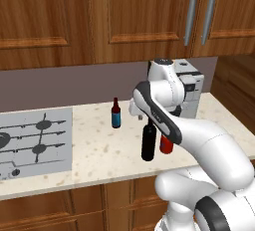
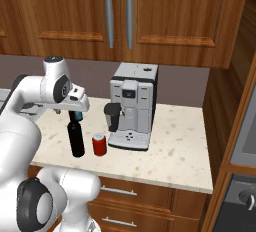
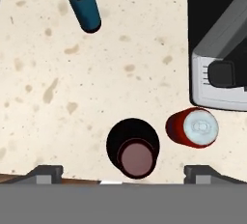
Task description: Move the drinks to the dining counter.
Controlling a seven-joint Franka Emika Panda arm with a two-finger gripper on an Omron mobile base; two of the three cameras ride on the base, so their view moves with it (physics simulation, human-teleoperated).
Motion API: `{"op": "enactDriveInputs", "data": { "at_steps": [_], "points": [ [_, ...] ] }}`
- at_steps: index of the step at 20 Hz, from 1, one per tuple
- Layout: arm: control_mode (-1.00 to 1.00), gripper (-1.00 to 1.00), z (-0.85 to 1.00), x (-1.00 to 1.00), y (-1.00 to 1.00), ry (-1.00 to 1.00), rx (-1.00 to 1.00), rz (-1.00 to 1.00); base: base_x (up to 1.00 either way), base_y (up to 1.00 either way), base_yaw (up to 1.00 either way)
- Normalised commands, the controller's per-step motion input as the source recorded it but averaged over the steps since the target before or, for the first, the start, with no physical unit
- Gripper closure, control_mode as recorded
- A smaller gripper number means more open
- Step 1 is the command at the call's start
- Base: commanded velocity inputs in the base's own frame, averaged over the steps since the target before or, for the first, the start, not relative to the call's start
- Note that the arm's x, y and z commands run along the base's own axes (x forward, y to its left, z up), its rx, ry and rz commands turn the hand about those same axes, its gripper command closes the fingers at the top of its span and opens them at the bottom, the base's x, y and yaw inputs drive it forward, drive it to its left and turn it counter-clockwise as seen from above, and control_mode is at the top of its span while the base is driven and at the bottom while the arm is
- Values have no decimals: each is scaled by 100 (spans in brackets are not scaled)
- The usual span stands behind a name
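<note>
The tall glossy black wine bottle (image 3: 133,149) stands upright on the beige speckled stone counter (image 3: 58,92), directly under the spread, empty pincer (image 3: 123,172), long axis vertical; the small red metal can (image 3: 192,127) sits just beside at 3 o'clock, the short dark-red, blue-labelled bottle (image 3: 83,2) at 11.

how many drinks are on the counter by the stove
3: black wine bottle near the front edge under the gripper, red can beside it by the coffee machine, small blue-label bottle further back.

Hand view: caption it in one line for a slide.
Open jaws hang straight above the black wine bottle, red can beside it, blue-labelled bottle farther off, coffee machine at the counter's edge.
</note>
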Motion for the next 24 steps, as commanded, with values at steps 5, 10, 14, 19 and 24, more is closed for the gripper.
{"op": "enactDriveInputs", "data": {
  "at_steps": [5,10,14,19,24],
  "points": [
    [-100,-100,-14,1,-9,0,0,0,0,0,0],
    [-100,-100,-11,3,-6,0,0,0,0,0,0],
    [-100,-100,-9,7,-3,0,0,0,0,0,0],
    [-100,-100,-2,7,0,0,0,0,0,0,0],
    [-100,-100,-2,8,0,0,0,0,0,0,0]
  ]
}}
